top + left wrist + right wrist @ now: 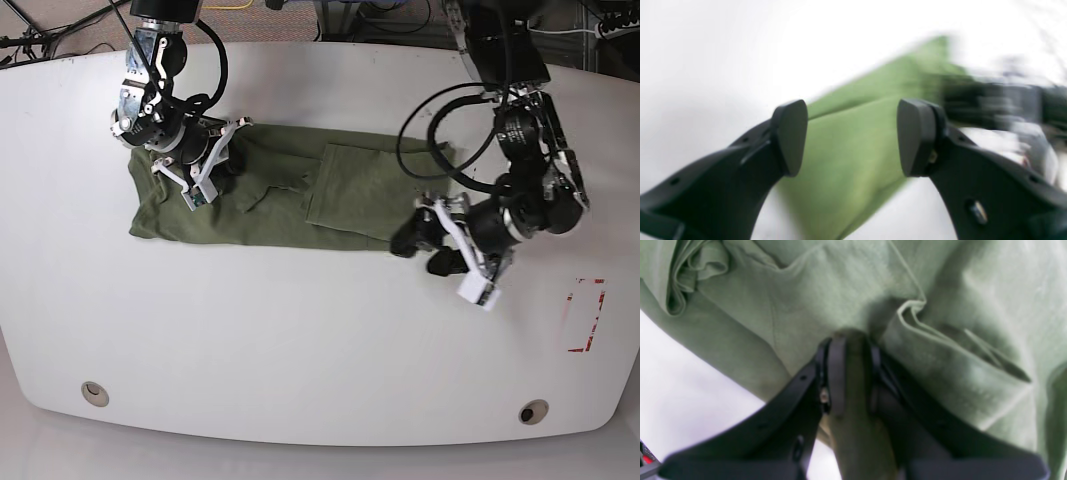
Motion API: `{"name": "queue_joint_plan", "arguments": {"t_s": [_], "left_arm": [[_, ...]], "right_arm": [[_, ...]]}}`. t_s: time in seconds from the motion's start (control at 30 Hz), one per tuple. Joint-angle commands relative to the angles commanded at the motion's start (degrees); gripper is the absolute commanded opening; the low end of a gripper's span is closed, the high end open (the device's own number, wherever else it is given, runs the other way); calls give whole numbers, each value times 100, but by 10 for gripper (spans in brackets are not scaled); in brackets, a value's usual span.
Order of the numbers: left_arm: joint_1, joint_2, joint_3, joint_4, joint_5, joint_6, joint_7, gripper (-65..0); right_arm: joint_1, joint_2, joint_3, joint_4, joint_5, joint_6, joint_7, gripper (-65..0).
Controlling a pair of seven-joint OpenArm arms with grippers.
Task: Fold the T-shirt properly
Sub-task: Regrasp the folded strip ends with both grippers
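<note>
The olive-green T-shirt point(280, 200) lies spread in a long band across the far half of the white table point(300, 340), with one part folded over near its right end. My right gripper point(220, 160) sits on the shirt's left part. In the right wrist view the right gripper point(853, 350) is shut on a pinched fold of the T-shirt point(806, 296). My left gripper point(420, 253) hangs at the shirt's near right corner. In the blurred left wrist view the left gripper point(853, 136) is open with nothing between its fingers, and the T-shirt point(873, 83) lies beyond them.
A red rectangle outline point(585, 315) is marked near the table's right edge. Two round holes point(95, 392) point(533, 411) sit near the front edge. Cables and stands lie on the floor behind the table.
</note>
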Motion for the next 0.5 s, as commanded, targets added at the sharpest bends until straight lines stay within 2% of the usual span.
{"name": "queue_joint_plan", "arguments": {"t_s": [0.1,0.17,0.3,0.4,0.43,0.5], "left_arm": [[18,-193,0,-185,211,0,-325,-285],[62,-246,0,-316,290,0,-422,-332],[105,-264,44,-703,431,-9,-448,-485],[141,-246,35,-1002,571,-9,-607,-614],[149,-246,35,-1055,607,0,-668,-637],[193,-237,53,-1240,774,0,-905,-650]], "right_arm": [[0,-35,0,422,0,0,-176,-556],[0,-70,0,695,9,0,-352,-556],[123,-255,18,1204,9,0,-633,-549],[229,-273,62,1398,9,0,-914,-485],[264,-273,114,1433,9,0,-985,-463],[396,-325,457,1451,35,0,-1178,-377]]}}
